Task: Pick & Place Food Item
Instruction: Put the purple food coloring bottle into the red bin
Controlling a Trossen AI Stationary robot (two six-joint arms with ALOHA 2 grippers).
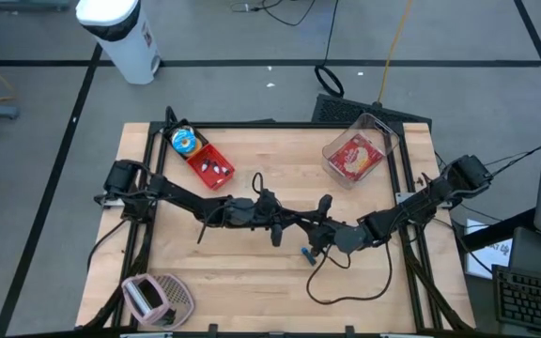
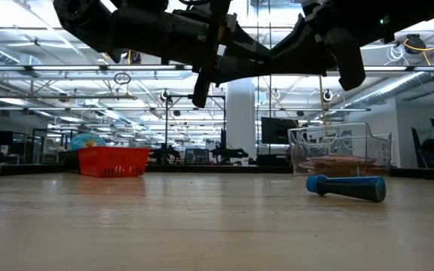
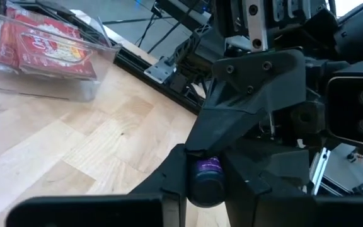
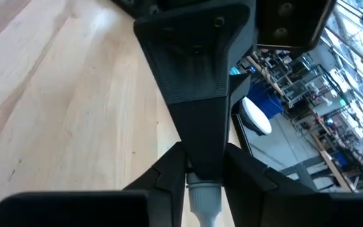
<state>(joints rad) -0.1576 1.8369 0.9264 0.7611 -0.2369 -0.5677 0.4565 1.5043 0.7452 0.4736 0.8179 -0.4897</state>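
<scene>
So the counter [image 1: 252, 272] is a pale wood butcher-block top with black rails running along its edges. Sitting on it: a red basket [image 1: 208, 167] toward the far left corner, with a round blue-and-yellow item [image 1: 184, 141] right at its far end. Over on the far right there's a clear plastic bin [image 1: 360, 150] with red food packets inside. A small blue cylinder [image 1: 306, 253] lies on its side near the middle, a bit to the right, well apart from both containers. A thin black cable [image 1: 346, 291] loops across the wood near the front. At the front left corner there's a pinkish mesh holder [image 1: 158, 299] lying on its side.
</scene>
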